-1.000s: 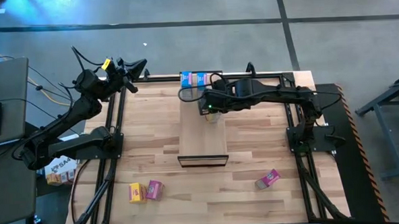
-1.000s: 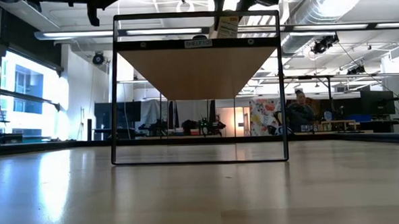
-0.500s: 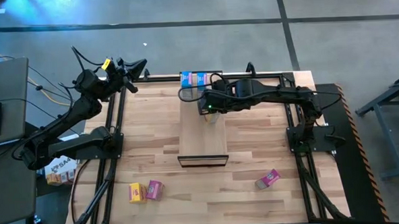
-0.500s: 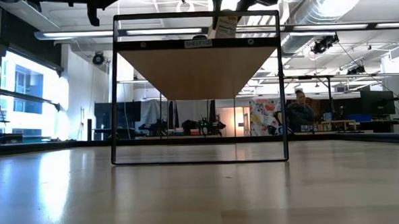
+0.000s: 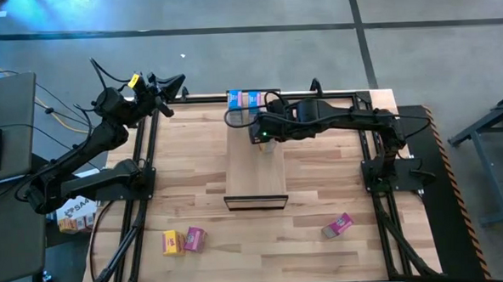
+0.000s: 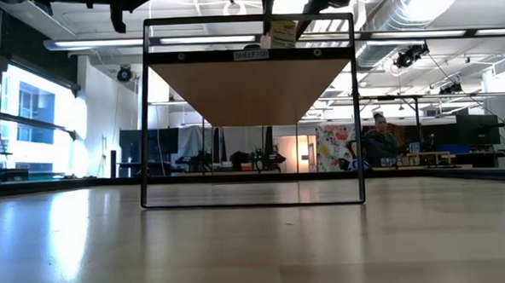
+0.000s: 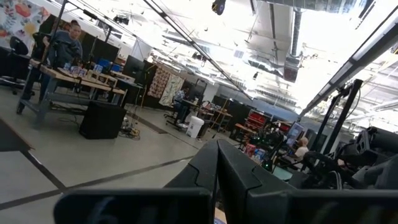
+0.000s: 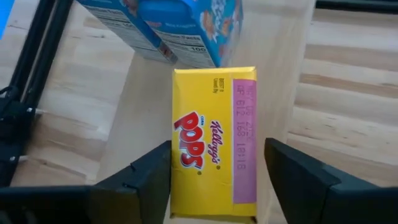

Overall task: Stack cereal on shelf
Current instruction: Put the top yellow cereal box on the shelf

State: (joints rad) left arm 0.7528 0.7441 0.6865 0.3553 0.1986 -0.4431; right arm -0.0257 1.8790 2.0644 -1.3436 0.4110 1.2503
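The right gripper (image 8: 214,180) is seen with fingers spread clear of the yellow cereal box (image 8: 214,146), which stands upright on the shelf (image 5: 254,162) beside the blue boxes (image 5: 244,98). The left gripper (image 7: 217,168) is closed, raised off-table; its contents are not discernible

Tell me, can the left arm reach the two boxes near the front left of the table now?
Probably yes. The yellow box and pink box lie in the open, nothing over them. But the left gripper is shut and raised at the far corner.
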